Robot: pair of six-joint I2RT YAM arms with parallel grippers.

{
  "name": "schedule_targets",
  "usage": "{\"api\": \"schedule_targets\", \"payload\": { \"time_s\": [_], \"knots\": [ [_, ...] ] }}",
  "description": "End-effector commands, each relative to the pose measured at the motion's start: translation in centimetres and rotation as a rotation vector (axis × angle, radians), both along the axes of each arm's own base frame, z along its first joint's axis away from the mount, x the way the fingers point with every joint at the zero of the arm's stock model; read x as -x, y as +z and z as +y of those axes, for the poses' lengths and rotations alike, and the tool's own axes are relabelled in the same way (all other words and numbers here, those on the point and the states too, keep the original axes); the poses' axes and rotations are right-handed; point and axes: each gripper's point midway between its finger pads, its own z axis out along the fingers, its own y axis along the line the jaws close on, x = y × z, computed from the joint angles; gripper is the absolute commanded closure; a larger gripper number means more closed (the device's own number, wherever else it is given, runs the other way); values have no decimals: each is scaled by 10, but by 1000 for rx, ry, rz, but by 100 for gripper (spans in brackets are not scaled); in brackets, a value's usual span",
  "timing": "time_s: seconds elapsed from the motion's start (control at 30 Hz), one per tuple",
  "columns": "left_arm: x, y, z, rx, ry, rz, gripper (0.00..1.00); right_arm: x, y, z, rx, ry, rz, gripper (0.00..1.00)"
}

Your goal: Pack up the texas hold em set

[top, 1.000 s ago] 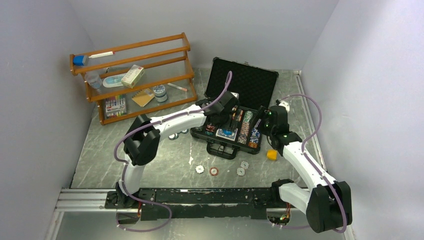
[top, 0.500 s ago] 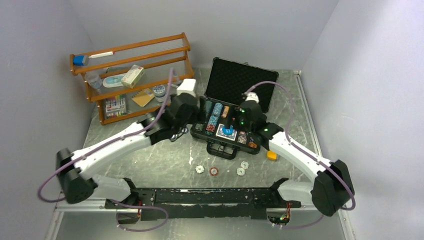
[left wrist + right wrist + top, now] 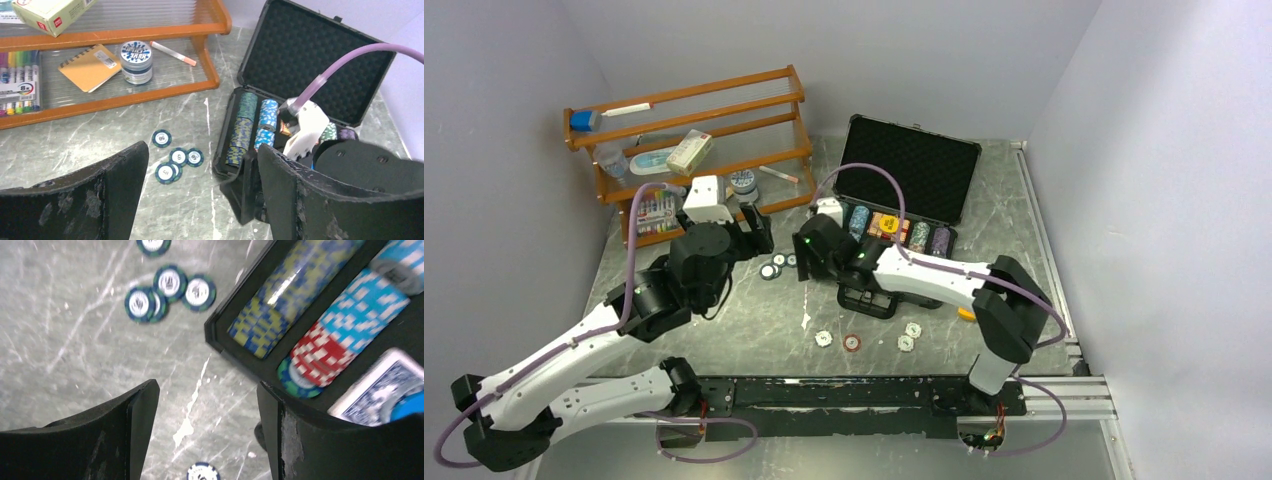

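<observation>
The black case (image 3: 860, 293) lies open at the table's middle back, its foam lid (image 3: 912, 166) up. Rows of striped chips (image 3: 894, 228) fill it. In the right wrist view I see yellow-blue chips (image 3: 287, 295), cyan chips (image 3: 367, 300), red chips (image 3: 320, 355) and a blue card deck (image 3: 380, 385). Several blue-green chips (image 3: 774, 267) lie loose left of the case, also in the left wrist view (image 3: 172, 160). My left gripper (image 3: 759, 228) is open and empty above them. My right gripper (image 3: 804, 258) is open and empty at the case's front left corner.
The orange wooden rack (image 3: 709, 160) with pens, a box and a notebook stands at the back left. Several loose tokens and chips (image 3: 852, 343) lie in front of the case. A small orange cube (image 3: 965, 313) sits right of the case, partly behind my right arm.
My left gripper pulled out of the case and back to the left near the rack. My right arm swung from the case's right side across to its front left corner.
</observation>
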Motion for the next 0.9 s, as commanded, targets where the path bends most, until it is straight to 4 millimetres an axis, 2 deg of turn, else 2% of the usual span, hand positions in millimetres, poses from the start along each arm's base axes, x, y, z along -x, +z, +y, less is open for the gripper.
{"api": "schedule_targets", "payload": {
  "time_s": [0.0,0.17,0.33,0.63,0.87],
  "knots": [
    [0,-7,10,-25,45,4,16,30,-23,-6,130,7,63,23],
    [0,-12,11,-33,43,4,15,82,-52,-10,241,152,188,23],
    [0,-17,9,-29,38,13,15,117,-73,-20,320,260,276,23],
    [0,-21,7,-31,32,26,15,137,-89,-18,398,343,326,25],
    [-1,-24,6,-44,40,33,15,143,-103,-21,441,341,357,30]
  ]
}}
